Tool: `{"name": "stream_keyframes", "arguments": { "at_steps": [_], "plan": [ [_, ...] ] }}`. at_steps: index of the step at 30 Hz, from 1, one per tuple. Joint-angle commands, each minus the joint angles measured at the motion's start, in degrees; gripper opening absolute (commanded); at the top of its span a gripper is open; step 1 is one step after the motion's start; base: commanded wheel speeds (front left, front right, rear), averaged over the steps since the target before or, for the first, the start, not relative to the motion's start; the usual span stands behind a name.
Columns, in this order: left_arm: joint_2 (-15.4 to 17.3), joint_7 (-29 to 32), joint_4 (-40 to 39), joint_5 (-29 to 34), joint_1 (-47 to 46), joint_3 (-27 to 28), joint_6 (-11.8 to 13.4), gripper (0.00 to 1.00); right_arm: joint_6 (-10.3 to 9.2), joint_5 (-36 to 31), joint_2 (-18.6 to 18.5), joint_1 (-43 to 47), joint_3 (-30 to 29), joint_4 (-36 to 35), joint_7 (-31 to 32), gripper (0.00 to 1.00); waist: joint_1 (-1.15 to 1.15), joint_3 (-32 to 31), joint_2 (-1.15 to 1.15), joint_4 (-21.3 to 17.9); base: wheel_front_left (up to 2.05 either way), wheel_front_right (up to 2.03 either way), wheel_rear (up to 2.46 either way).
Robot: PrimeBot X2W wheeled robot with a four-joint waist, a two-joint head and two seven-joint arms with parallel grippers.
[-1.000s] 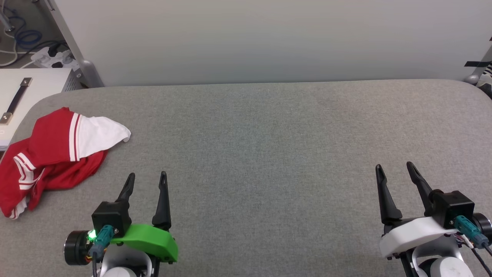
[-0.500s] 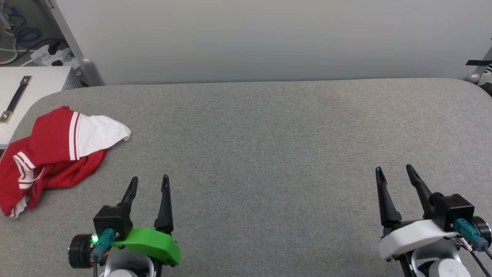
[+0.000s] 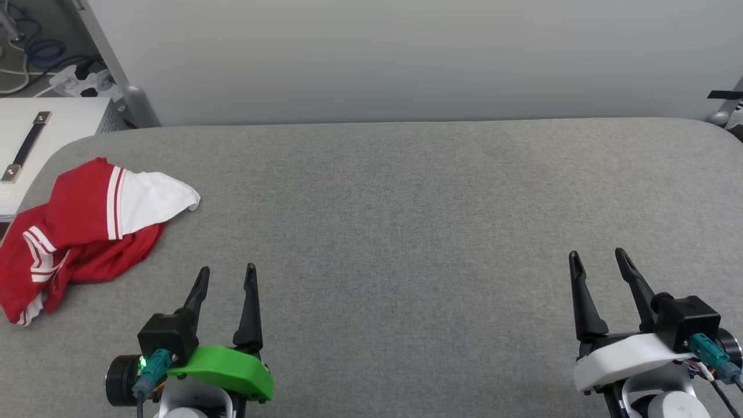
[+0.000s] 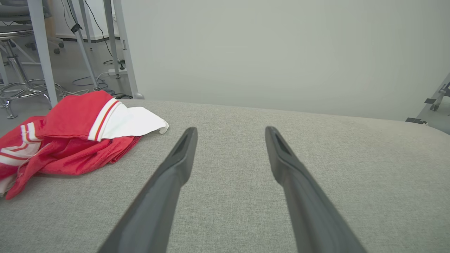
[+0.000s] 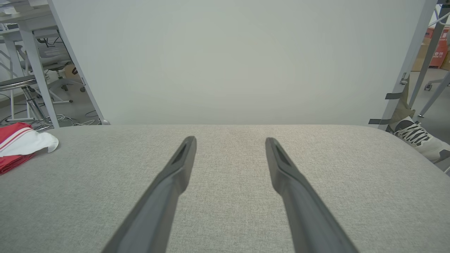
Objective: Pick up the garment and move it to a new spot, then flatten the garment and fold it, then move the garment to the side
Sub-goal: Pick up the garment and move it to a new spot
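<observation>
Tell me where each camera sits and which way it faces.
Head view: on the head, looking forward and down at the grey table; left claw and right claw show, open.
Left wrist view: on the left wrist, looking along its fingers toward the wall.
Right wrist view: on the right wrist, likewise.
Shared: the garment, at left in all three.

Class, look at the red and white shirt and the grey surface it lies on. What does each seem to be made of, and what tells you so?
Shirt: thin, soft cloth, probably a sporty mesh knit with a slight sheen; it slumps in loose, crumpled folds. Grey surface: matte woven cloth, perhaps over padding; a fine weave shows and the corners are rounded.
</observation>
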Motion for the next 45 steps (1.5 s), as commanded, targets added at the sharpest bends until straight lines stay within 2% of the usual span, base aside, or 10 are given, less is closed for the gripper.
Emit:
{"name": "stream_keyframes", "arguments": {
  "at_steps": [1, 12, 38, 45],
  "plan": [
    [-0.23, -0.62, 0.26, -0.69, 0.86, -0.16, -0.39, 1.0, -0.04, 0.62, 0.06, 0.35, 0.05, 0.13, -0.62, 1.0, 0.0, 0.05, 0.0, 0.25, 0.0, 0.0, 0.0],
    [-0.27, -1.91, 0.93, -1.69, 0.82, -0.35, -0.88, 1.0, -0.05, 2.1, 0.07, 0.73, 1.25, 0.35, -1.89, 1.0, 0.0, 0.59, 0.0, 4.11, 0.0, 0.0, 0.0],
    [-0.34, -5.11, 2.26, -4.12, 2.82, -0.8, -1.79, 1.0, -0.06, 3.59, 0.09, 1.85, 5.5, 2.01, -5.05, 1.0, 0.0, -0.78, 0.0, 24.68, 0.0, 0.0, 0.0],
    [-0.36, -5.73, 2.24, -5.13, 2.69, -1.53, -1.89, 1.0, -0.06, 3.66, 0.1, 1.74, 5.94, 2.14, -5.65, 1.0, 0.0, 0.43, 0.0, 27.51, 0.0, 0.0, 0.0]
  ]
}}
